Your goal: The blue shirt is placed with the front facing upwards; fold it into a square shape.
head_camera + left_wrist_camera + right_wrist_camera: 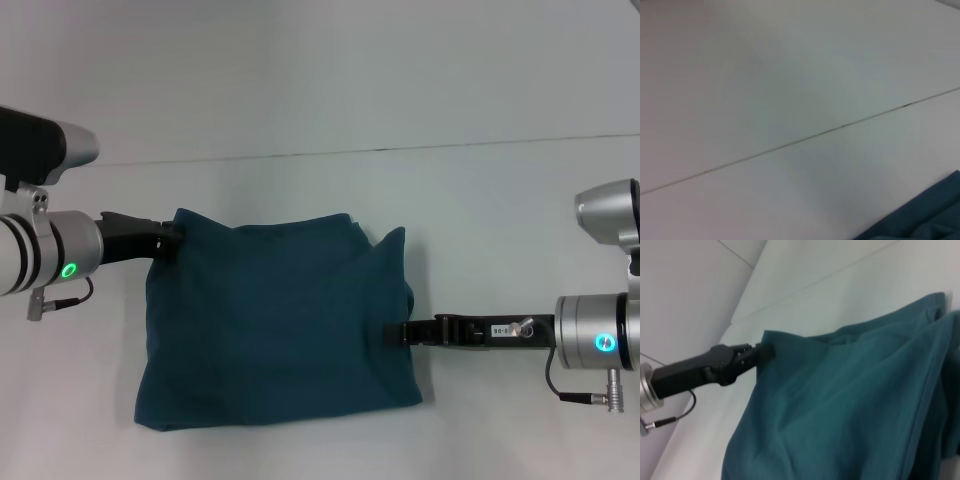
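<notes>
From the head view, you see the blue shirt (275,320) lying on the pale worktop (320,100) between your two claws, already folded into a rough, slightly lopsided rectangle with no lettering showing. The left claw (170,241) sits at the shirt's far corner on your left side, its fingers pressed together on the cloth edge, so the shirt spreads away from it toward the right arm and back toward the robot's body. The right claw (398,333) reaches in level from the opposite side and is closing on the shirt's right edge about halfway along; from there the cloth lies straight ahead of the claw, toward the left arm. The shirt's longer side runs from one claw to the other, and both are touching it, so neither is nearer. The right edge is bunched and lifted into a ridge just beyond the right claw. In the left wrist view you see mostly bare worktop crossed by a thin seam line, with only a dark teal corner of the shirt; the claw itself is out of sight. In the right wrist view the shirt fills the foreground, soft and creased, with the left claw gripping its far corner.
</notes>
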Robot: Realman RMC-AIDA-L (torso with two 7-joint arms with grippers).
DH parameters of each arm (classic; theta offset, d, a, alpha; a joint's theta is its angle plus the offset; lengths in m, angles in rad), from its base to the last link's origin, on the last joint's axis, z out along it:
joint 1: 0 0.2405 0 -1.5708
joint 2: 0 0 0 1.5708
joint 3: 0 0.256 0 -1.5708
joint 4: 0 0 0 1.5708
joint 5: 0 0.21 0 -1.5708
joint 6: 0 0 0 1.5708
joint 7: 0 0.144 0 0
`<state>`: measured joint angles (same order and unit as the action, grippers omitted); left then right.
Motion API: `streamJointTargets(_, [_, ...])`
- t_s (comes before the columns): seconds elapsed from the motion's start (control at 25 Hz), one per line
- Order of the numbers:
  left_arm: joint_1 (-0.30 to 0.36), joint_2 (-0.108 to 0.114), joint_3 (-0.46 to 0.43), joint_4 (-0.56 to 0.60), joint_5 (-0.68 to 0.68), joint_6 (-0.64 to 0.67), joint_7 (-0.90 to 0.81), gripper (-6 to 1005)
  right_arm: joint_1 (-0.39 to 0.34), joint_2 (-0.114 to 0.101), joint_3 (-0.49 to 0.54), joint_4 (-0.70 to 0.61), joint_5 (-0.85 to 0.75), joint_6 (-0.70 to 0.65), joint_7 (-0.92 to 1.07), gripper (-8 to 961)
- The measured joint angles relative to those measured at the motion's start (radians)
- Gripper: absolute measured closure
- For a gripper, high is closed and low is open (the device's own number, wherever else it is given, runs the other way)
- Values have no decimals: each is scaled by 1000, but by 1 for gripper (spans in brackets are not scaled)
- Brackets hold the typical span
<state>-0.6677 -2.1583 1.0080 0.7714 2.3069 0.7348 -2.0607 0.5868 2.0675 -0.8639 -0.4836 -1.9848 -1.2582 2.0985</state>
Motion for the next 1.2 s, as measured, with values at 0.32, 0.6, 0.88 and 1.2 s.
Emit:
streamJointTargets(0.32, [-1, 0, 1, -1, 0, -8, 2, 923, -7, 0, -19, 9, -8, 23, 2, 750])
streamJointTargets(0.6, [-1, 1, -3, -1, 0, -11, 2, 907, -19, -4, -20, 20, -15, 23, 7, 879])
streamJointTargets(0.88, [-1, 4, -6, 1, 8, -12, 2, 891, -27, -6, -18, 21, -15, 23, 8, 943])
streamJointTargets(1.2, [-2, 1, -6, 7, 21, -8, -1, 873, -28, -5, -10, 17, -12, 23, 0, 943])
